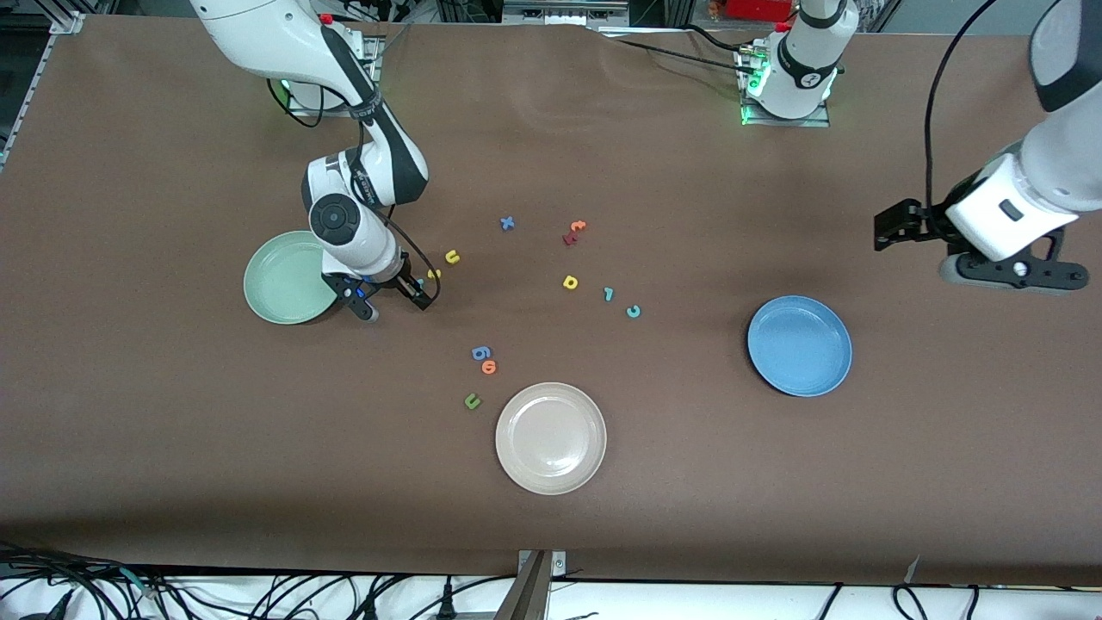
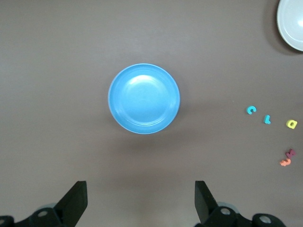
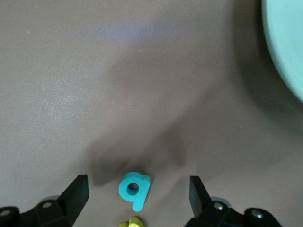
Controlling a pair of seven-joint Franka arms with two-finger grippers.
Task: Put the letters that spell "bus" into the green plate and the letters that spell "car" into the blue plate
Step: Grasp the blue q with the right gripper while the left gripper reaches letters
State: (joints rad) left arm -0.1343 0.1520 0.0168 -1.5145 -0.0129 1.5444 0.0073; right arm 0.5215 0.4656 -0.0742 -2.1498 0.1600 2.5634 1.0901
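My right gripper is low beside the green plate, open, with the teal b lying on the table between its fingers, untouched. The yellow s lies right by the b, the yellow u a little farther from the camera. The yellow a, teal r and teal c lie in a row mid-table. My left gripper hangs open and empty toward the left arm's end, with the blue plate in its wrist view.
A beige-white plate sits nearest the camera. Beside it lie a blue 6-like piece, an orange letter and a dark green u. A blue x, an orange letter and a dark red letter lie farther back.
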